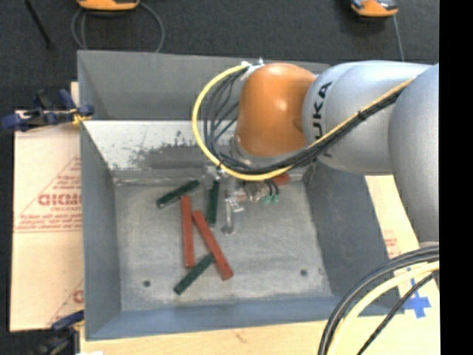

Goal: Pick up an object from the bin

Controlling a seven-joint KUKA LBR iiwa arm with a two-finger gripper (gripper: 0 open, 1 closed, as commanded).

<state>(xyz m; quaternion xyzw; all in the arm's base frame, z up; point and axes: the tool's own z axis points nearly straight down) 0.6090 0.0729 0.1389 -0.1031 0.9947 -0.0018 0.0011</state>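
**A:** Which thing lies nearest the gripper?

**B:** The upright green stick point(213, 203); it is short and dark, lies flat on the bin floor toward the back wall, and runs almost straight up and down in the view. The gripper point(230, 214) hangs just to its right, very close; whether the two touch I cannot tell.

**A:** Is the gripper apart, together, or clamped on something?

**B:** I cannot tell (the wrist sits right above it and hides most of it); it points down at the floor beside that stick.

**A:** And around it?

**B:** To the left lies a slanted green stick point(177, 193), its right end higher and near the top of the upright one. Below them are two red ones: the steep red stick point(188, 231), nearly vertical in the view, and the long red stick point(212, 245), which slants down to the right; their upper ends lie close together. The lowest green stick point(192, 274) lies toward the front wall, and its upper end meets the lower end of the long red stick. There is also a small red and green bit point(270, 193) right of the gripper, under the wrist; what it is I cannot tell.

**A:** And further out?

**B:** The orange cover point(270, 109) caps the wrist, a yellow cable point(198, 117) loops round its left side, and the grey arm point(384, 117) comes in from the right over the grey bin point(96, 220).
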